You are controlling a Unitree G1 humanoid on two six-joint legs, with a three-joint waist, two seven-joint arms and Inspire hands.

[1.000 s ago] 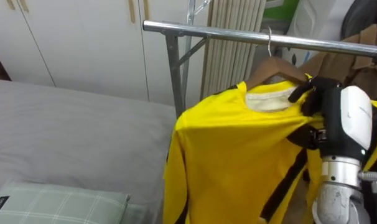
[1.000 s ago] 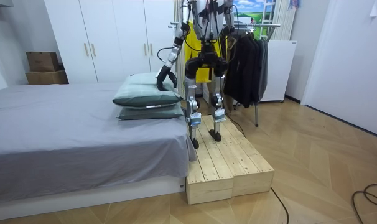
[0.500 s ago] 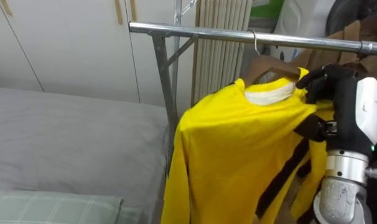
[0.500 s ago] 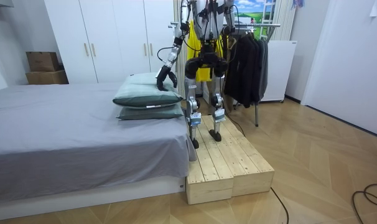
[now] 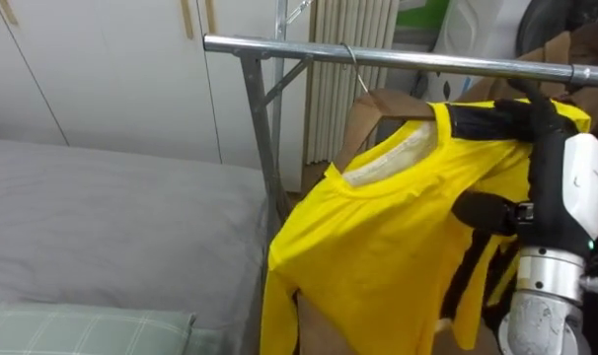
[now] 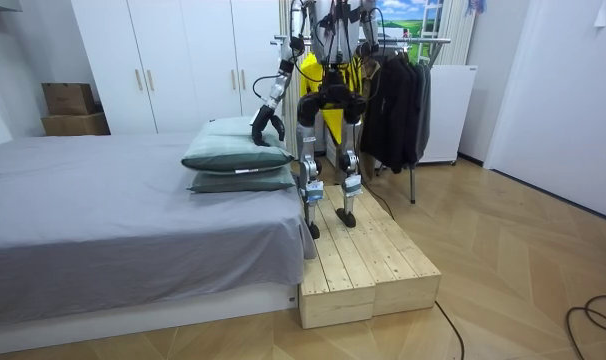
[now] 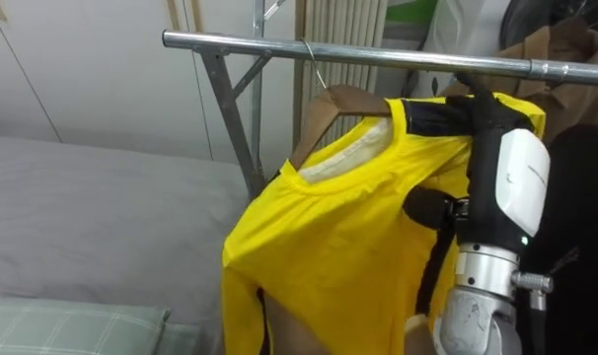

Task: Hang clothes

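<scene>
A bedroom with white wardrobe doors [image 6: 173, 60] behind, and a grey-covered bed [image 6: 103, 210] alongside. The robot stands on a pale wooden plank platform [image 6: 368, 265] between that bed and a silver metal clothes rail [image 5: 279, 46].

The bright yellow shirt with black trim [image 5: 378, 227] is on a brown wooden hanger [image 5: 378, 108]. The thin wire hook [image 5: 352, 61] looks to be over the rail, so the garment appears to be hanging.

The right hand [image 5: 554, 143] is up at the shirt's far shoulder, with dark fingers [image 5: 528, 110] uncurling from the cloth over the hanger's end.

The left hand [image 6: 266, 124] hangs low above the stacked green pillows [image 6: 238, 155], well away from the rail. Its fingers are open.

The hanger's long axis runs roughly along the rail, tilted so it sits lower on the robot's left and higher at the other end. The hook is to the left of the fingers. Letting go looks like the right hand's job. It is already uncurling and would need to draw off to the right, away from the hook. Otherwise it could pull the hanger along the rail or lift the hook off.
</scene>
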